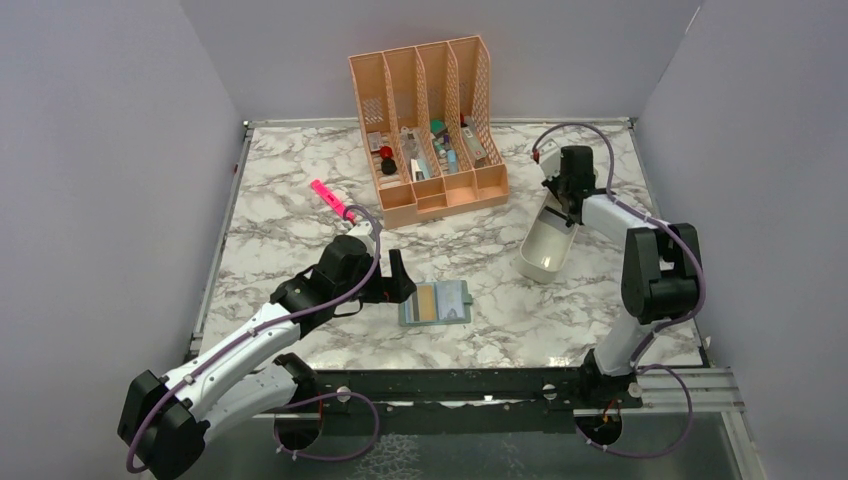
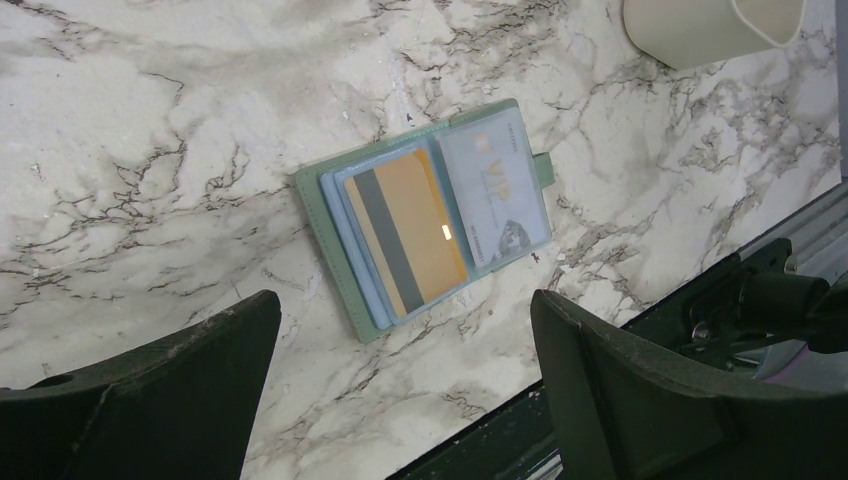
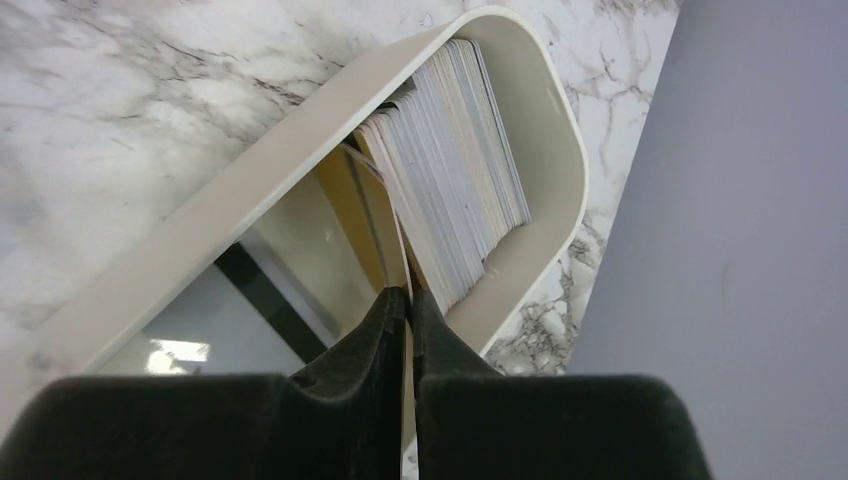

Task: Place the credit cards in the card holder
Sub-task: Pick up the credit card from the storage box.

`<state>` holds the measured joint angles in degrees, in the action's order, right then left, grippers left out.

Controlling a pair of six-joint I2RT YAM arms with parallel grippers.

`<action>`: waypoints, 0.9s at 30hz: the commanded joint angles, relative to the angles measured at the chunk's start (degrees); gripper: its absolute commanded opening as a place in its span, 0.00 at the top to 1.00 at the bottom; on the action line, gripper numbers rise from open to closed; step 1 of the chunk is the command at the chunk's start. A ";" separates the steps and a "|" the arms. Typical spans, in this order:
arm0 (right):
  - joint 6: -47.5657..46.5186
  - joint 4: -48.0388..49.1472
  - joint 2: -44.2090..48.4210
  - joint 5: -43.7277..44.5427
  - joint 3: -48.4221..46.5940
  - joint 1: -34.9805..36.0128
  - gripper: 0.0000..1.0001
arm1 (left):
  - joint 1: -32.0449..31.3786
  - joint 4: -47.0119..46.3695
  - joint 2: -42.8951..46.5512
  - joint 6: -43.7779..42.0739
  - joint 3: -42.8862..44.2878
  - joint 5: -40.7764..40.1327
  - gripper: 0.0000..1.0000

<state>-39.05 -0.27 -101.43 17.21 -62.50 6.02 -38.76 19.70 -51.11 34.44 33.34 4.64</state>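
Right tool (image 3: 408, 300), fingers pressed together, pinches the edge of a thin flat card (image 3: 400, 255) inside the white oblong tray (image 3: 250, 180), upper right. Left tool (image 2: 403, 305) hangs spread over the open grey-green bifold card holder (image 2: 500, 180), lower centre of the marble surface (image 2: 150, 120).

The right claw (image 3: 408, 300) pinches a credit card (image 3: 399, 255) showing barely more than its thin edge; its face can't be read. The stacked cards (image 3: 455, 150) beside it show edges only, too many to count. The white tray (image 3: 548, 110) runs out of the close view at its near end. Bits in the peach organizer (image 1: 445, 205) are too small to name.
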 commanded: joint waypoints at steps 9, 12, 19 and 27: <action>11.00 -17.37 10.91 -12.21 -3.99 -0.57 0.99 | -0.35 0.50 0.95 0.35 0.76 0.03 0.05; 15.83 -18.97 14.95 -16.14 -3.64 -0.57 0.99 | -0.36 0.44 0.98 1.05 0.70 1.09 0.07; 37.32 -26.67 19.82 -23.65 -7.91 -0.57 0.99 | -0.35 -1.03 3.66 6.25 0.06 2.65 0.12; 51.19 -23.70 29.12 -40.58 -1.85 0.08 0.99 | -0.37 -7.17 7.29 13.38 -1.37 6.71 0.18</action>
<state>1.02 -24.99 -78.91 -11.40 -68.60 5.89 -38.76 17.78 -45.91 42.85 33.06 7.31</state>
